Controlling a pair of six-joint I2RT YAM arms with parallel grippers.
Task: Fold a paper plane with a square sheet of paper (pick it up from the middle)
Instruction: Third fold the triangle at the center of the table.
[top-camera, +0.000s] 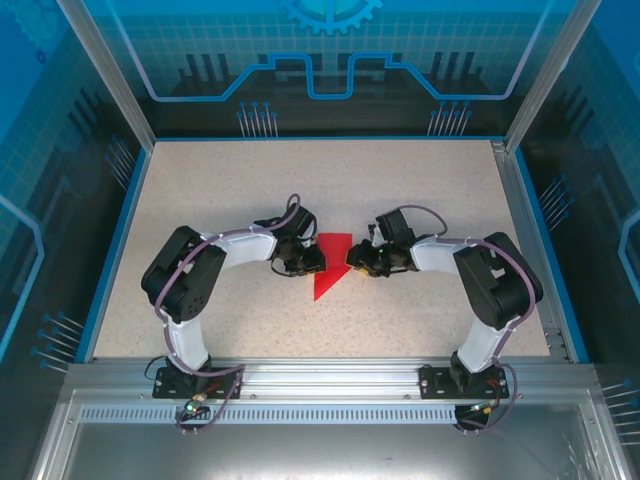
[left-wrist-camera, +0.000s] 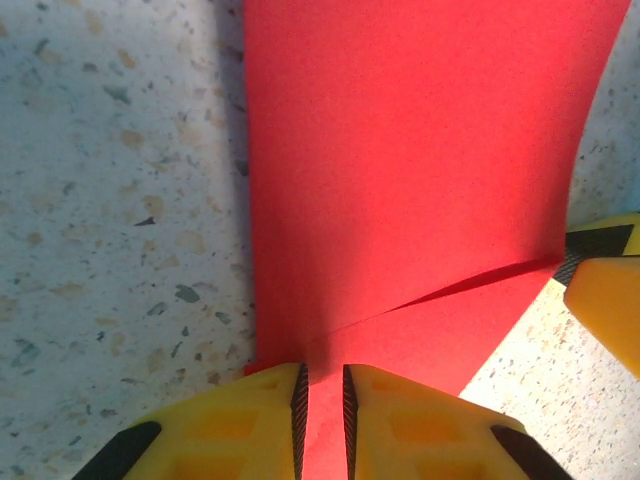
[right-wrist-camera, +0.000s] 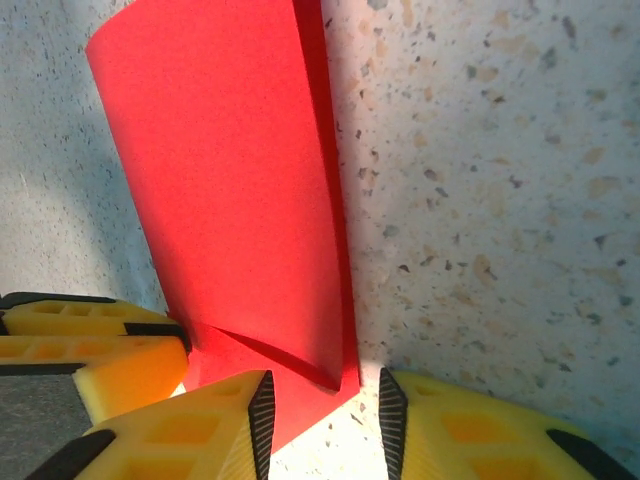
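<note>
The red sheet of paper (top-camera: 333, 262) lies folded at the table's middle, wide at its far end and tapering to a point toward the arms. In the left wrist view the paper (left-wrist-camera: 420, 150) shows a folded flap edge, and my left gripper (left-wrist-camera: 325, 405) is partly open at its near edge, with paper between the pads. My left gripper (top-camera: 312, 260) sits at the paper's left side and my right gripper (top-camera: 352, 262) at its right. In the right wrist view my right gripper (right-wrist-camera: 325, 420) stands open, with a corner of the paper (right-wrist-camera: 230, 200) lying loose between its jaws.
The speckled tabletop (top-camera: 200, 200) is bordered by a blue rim and an aluminium frame (top-camera: 300, 375) at the near edge. The two grippers almost touch: the right finger (left-wrist-camera: 605, 300) shows in the left wrist view, and the left fingers (right-wrist-camera: 90, 345) in the right wrist view.
</note>
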